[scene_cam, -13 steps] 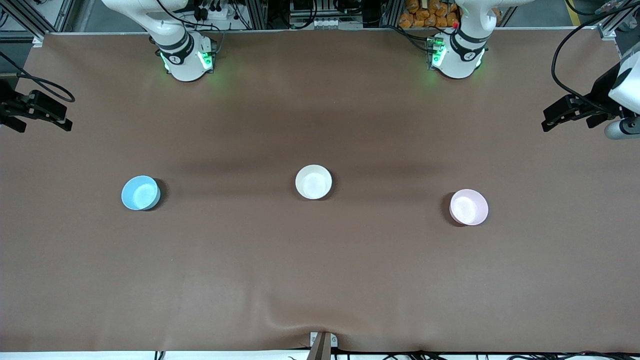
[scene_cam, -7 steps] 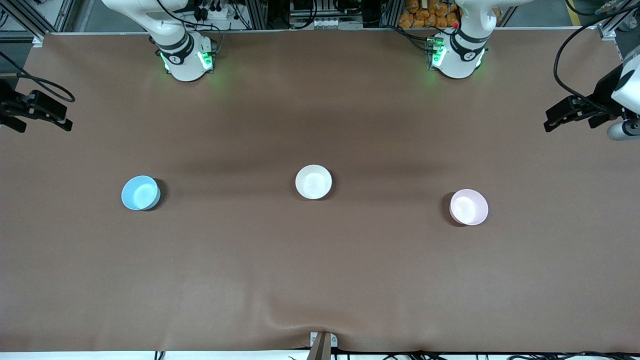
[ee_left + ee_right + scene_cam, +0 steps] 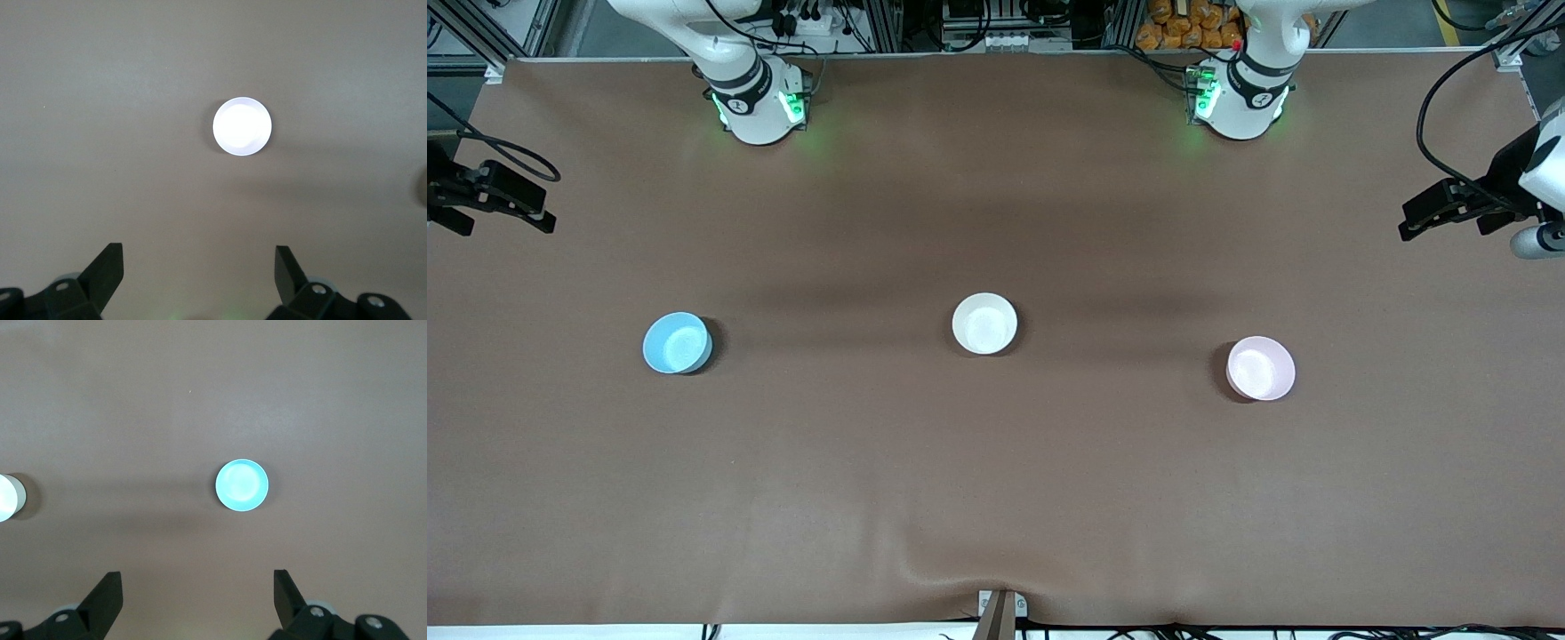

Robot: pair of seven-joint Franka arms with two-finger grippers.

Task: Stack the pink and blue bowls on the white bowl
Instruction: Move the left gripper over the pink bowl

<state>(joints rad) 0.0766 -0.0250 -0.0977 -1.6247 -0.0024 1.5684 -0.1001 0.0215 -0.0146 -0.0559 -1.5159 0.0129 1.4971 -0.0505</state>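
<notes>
Front view shows me the brown tabletop (image 3: pixel 996 498) with three bowls well apart in a row: white bowl (image 3: pixel 984 324) in the middle, pink bowl (image 3: pixel 1260 368) toward the left arm's end, blue bowl (image 3: pixel 677 342) toward the right arm's end. Nothing is stacked yet. Left gripper (image 3: pixel 199 267) and right gripper (image 3: pixel 197 590) hang high, jaws spread wide, empty. Next, I judge, comes a descent onto a coloured bowl's rim.
</notes>
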